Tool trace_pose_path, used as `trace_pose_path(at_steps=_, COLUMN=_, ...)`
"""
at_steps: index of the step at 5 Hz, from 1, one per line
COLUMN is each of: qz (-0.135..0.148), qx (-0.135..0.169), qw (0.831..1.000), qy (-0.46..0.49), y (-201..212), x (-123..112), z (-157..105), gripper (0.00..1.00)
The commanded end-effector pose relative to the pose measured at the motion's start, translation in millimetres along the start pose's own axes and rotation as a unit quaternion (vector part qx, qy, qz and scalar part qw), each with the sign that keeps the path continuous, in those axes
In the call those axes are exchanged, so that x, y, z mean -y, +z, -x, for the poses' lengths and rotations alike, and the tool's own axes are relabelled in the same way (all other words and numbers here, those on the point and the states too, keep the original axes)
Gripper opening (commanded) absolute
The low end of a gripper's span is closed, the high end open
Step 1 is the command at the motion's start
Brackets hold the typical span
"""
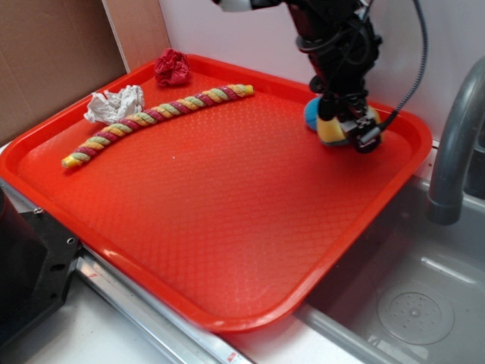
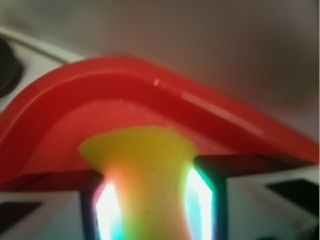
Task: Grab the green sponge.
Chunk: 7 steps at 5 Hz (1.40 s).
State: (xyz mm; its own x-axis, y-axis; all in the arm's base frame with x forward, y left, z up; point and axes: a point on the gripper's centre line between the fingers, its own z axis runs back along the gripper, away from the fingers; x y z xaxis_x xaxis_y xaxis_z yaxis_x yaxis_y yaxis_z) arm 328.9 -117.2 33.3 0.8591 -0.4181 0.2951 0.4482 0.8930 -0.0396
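End effector (image 1: pixel 345 125) of mine grips the green sponge (image 2: pixel 145 175), pinched narrow between my fingers; it sits directly below me at the red tray's (image 1: pixel 227 197) far corner; teal scrubber (image 1: pixel 311 114) just behind.

You see a glossy red plastic tray (image 1: pixel 227 220) with pebbled texture, a twisted cloth rope (image 1: pixel 155 115), and matt yellow foam sponge (image 2: pixel 145 170).
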Motion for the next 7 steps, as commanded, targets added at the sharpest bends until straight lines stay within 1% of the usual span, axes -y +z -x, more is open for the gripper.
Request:
trace_pose_path(at_steps=1, qz=-0.031, qx=-0.001, qw=0.994, qy=0.108, y=111, x=-7, z=46, gripper=0.0)
trace_pose_path(at_steps=2, qz=-0.067, qx=-0.083, qw=0.968, qy=0.226, y=154, x=-32, z=71, gripper=0.0)
trace_pose_path(at_steps=3, qz=-0.054, qx=-0.125, qw=0.926, qy=0.352, y=191, x=-61, z=105, gripper=0.0)
trace_pose_path(at_steps=4, qz=-0.079, qx=-0.087, qw=0.912, qy=0.393, y=218, x=-52, z=118, gripper=0.0)
trace_pose_path(at_steps=5, qz=-0.068, qx=-0.055, qw=0.912, qy=0.4, y=237, x=-52, z=120, gripper=0.0)
trace_pose_path(at_steps=6, qz=-0.047, qx=-0.05, qw=0.919, qy=0.388, y=242, x=-48, z=106, gripper=0.0)
trace_pose_path(at_steps=7, qz=-0.062, qx=-0.067, qw=0.922, qy=0.375, y=232, x=-42, z=98, gripper=0.0)
